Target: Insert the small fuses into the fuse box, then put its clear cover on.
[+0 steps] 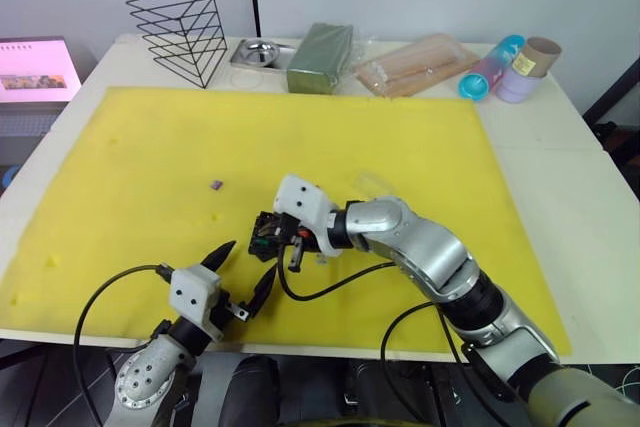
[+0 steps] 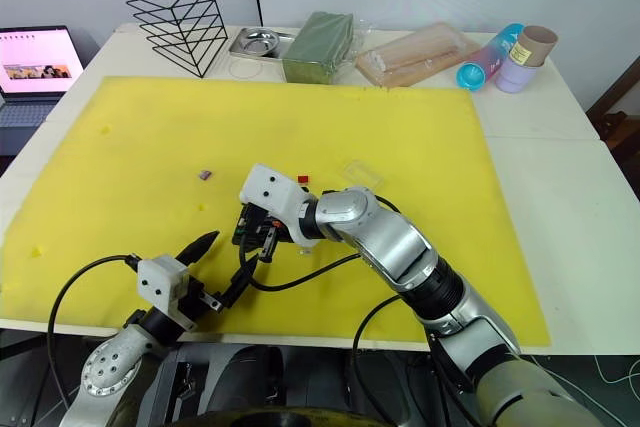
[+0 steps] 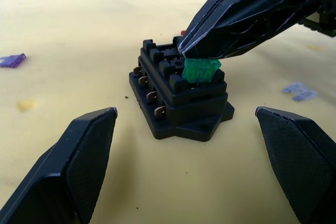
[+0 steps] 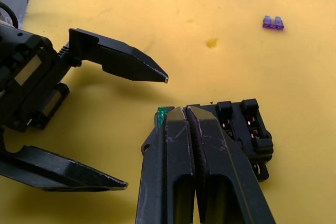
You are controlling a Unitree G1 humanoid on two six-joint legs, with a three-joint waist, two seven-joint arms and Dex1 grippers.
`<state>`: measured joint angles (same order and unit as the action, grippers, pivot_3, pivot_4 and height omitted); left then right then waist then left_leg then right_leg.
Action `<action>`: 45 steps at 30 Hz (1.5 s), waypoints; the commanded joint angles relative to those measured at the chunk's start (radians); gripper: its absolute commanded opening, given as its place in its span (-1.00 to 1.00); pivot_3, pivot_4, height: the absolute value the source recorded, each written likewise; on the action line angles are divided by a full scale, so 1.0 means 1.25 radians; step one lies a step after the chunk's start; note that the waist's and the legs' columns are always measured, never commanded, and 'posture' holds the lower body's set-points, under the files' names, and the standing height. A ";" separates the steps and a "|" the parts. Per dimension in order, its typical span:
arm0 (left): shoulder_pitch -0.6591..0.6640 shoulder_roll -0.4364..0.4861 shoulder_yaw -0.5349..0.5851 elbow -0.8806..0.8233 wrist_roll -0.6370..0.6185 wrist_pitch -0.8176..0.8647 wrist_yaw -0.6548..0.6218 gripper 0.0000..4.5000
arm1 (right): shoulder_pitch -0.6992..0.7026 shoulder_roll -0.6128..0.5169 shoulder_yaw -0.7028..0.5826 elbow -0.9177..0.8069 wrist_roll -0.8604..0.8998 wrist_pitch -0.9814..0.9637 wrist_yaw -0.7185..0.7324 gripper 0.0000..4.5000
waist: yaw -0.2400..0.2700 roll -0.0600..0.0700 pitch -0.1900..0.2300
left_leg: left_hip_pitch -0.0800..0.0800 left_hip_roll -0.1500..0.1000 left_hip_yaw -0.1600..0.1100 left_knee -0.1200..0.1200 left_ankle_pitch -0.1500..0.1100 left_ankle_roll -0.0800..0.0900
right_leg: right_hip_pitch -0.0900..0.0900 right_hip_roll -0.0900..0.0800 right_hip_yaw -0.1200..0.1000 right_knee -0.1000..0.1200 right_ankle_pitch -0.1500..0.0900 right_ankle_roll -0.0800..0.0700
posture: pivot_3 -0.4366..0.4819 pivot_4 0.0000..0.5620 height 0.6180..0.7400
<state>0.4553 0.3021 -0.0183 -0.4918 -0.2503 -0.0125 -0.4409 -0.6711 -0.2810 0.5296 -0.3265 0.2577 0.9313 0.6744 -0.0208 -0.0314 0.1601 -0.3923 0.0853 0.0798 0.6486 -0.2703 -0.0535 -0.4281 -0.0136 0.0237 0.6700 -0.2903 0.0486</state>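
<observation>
Left end effector [image 1: 240, 279] spread, empty — right end effector [image 4: 187, 109] shut, pressing on green fuse [image 3: 201, 70], half-hidden, over fuse box [image 3: 181, 96].

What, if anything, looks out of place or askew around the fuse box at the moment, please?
The green fuse sits proud of the fuse box, not fully down in its slot, with the right gripper shut over it. The purple fuse and the red fuse lie loose on the yellow mat. Nothing looks damaged.

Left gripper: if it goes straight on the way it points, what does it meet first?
Probably the fuse box: it sits dead ahead between the open left gripper fingers, with the right gripper pressing a green fuse into its top. Depth is unclear.
</observation>
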 commanded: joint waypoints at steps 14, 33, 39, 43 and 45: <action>-0.002 0.000 -0.008 -0.061 0.001 0.027 0.014 1.00 | -0.022 -0.002 -0.044 -0.034 0.038 0.003 0.032 -0.98 | 0.000 0.000 0.000 | 0.000 0.000 0.000 0.000 0.000 0.000 | 0.000 0.000 0.000 0.000 0.000 0.000 | -0.05 -0.47 1.00; 0.007 0.004 -0.009 -0.106 0.004 0.067 0.026 1.00 | 0.000 -0.010 -0.007 -0.039 0.027 0.008 0.024 -0.98 | 0.000 0.000 0.000 | 0.000 0.000 0.000 0.000 0.000 0.000 | 0.000 0.000 0.000 0.000 0.000 0.000 | -0.05 -0.47 1.00; 0.005 0.003 -0.007 -0.098 0.003 0.065 0.024 1.00 | 0.008 -0.013 0.010 -0.025 0.016 -0.004 0.020 -0.98 | 0.000 0.000 0.000 | 0.000 0.000 0.000 0.000 0.000 0.000 | 0.000 0.000 0.000 0.000 0.000 0.000 | -0.05 -0.47 1.00; 0.006 0.003 -0.005 -0.089 0.004 0.058 0.021 1.00 | 0.013 -0.016 0.020 -0.017 0.007 -0.009 0.020 -0.98 | 0.000 0.000 0.000 | 0.000 0.000 0.000 0.000 0.000 0.000 | 0.000 0.000 0.000 0.000 0.000 0.000 | -0.05 -0.47 1.00; 0.013 0.002 -0.004 -0.081 0.005 0.048 0.018 1.00 | 0.022 -0.018 0.023 -0.012 0.009 -0.003 0.022 -0.98 | 0.000 0.000 0.000 | 0.000 0.000 0.000 0.000 0.000 0.000 | 0.000 0.000 0.000 0.000 0.000 0.000 | -0.05 -0.47 1.00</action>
<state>0.4643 0.3037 -0.0253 -0.5870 -0.2477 0.0748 -0.4126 -0.6561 -0.2998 0.5461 -0.3481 0.2752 0.9255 0.7007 -0.0210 -0.0314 0.1600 -0.3923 0.0853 0.0797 0.6486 -0.2703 -0.0535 -0.4281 -0.0135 0.0237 0.6700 -0.2904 0.0485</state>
